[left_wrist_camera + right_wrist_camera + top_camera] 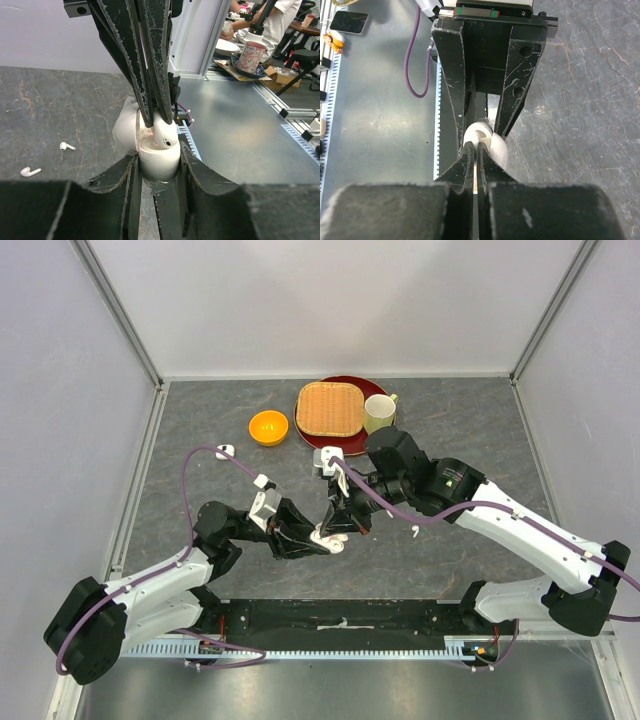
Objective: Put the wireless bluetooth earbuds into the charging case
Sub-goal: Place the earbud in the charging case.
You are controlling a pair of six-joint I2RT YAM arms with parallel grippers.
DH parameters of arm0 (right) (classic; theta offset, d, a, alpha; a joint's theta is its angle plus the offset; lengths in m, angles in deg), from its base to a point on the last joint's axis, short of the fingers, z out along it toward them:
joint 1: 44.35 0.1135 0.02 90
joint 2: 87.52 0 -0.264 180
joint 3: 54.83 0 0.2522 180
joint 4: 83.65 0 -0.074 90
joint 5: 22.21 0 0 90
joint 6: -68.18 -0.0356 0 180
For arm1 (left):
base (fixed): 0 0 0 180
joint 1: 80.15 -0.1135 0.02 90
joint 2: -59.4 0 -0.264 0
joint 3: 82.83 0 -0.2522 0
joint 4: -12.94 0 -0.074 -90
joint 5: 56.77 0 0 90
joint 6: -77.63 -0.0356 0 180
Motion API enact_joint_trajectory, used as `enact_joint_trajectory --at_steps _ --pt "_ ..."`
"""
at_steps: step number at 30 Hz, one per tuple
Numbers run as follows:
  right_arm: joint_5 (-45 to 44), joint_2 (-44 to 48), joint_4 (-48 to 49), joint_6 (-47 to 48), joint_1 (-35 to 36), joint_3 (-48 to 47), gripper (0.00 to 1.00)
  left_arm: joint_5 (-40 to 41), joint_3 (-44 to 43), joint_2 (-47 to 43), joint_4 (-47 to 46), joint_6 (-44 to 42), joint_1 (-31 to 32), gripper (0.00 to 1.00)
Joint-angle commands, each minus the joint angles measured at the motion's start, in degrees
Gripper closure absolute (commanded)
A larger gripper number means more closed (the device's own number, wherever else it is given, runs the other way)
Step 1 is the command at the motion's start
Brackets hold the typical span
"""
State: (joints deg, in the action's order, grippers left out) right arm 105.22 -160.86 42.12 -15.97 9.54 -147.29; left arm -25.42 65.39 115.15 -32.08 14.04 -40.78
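Top: your left gripper (320, 541) and right gripper (338, 526) meet at tabletop (200, 420) centre.
Left wrist: left clamps the charging case (159, 164). Right pinches an earbud (165, 136) at its 12 o'clock mouth. Spare earbuds (66, 146) lie at 9 o'clock.
Right wrist: seating step. Next, likely press down, release.

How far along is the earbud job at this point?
Done: the case sits open, clamped in the left gripper. In hand: the right gripper pinches one earbud at the case's mouth, not yet released. Left: two loose earbuds lie on the table. Whether any bud is already seated inside cannot be seen.
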Motion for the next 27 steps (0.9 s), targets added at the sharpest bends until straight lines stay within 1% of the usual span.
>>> enact_joint_trajectory --at_steps 1,7,14,27 --pt "-2.1 -1.1 0.0 1.2 0.3 -2.1 1.00 -0.4 -1.9 -0.5 -2.8 1.5 0.4 0.98" --pt "-2.8 -1.8 -0.7 2.0 0.5 -3.0 1.00 -0.8 -2.0 -0.5 -2.8 1.7 0.5 0.98" --pt "-5.6 -2.2 -2.9 3.5 0.6 -4.1 1.00 -0.8 -2.0 -0.3 -2.8 1.7 0.6 0.98" --pt "-6.4 -2.6 -3.6 3.4 1.0 -3.7 1.00 2.0 -1.6 -1.2 -3.1 0.9 0.7 0.98"
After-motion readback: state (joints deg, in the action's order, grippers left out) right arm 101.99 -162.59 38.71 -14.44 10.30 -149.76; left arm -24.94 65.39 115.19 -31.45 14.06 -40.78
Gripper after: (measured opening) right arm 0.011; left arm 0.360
